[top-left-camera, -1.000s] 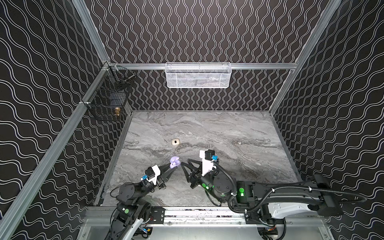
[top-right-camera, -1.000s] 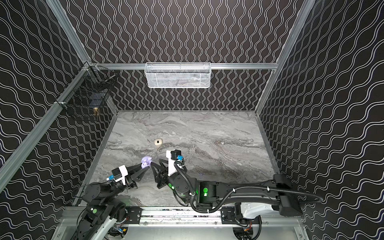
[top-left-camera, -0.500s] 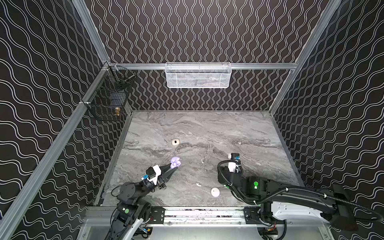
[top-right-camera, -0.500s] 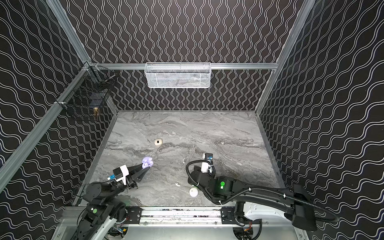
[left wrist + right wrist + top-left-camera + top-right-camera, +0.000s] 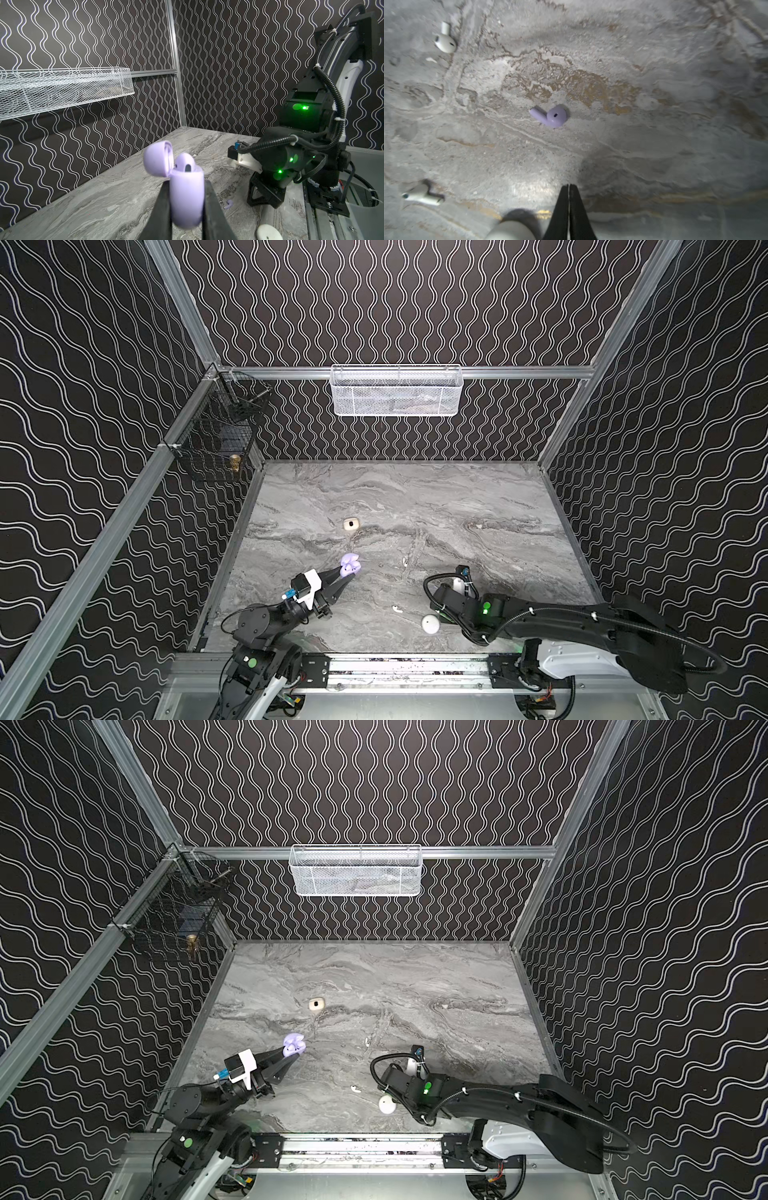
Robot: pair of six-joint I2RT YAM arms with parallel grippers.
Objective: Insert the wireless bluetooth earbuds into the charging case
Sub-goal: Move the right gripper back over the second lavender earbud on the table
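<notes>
The right gripper (image 5: 568, 186) has swung from beside the left gripper (image 5: 349, 573) to the near right of the grey marbled tabletop (image 5: 415, 506), jaws pressed together on nothing, a small lavender stemmed plastic earbud (image 5: 550, 116) lying just beyond their tips, untouched; the left jaws clamp the open lavender pebble-shaped charging case (image 5: 186, 199).

lavender charging case (image 5: 186, 197): lid open, seated earbud (image 5: 184, 163) inside | loose lavender earbud (image 5: 550, 116): lying on its side

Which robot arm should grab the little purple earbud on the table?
The right. The right gripper is shut and empty, hovering close to the purple earbud. The left gripper is busy holding the open purple case.
</notes>
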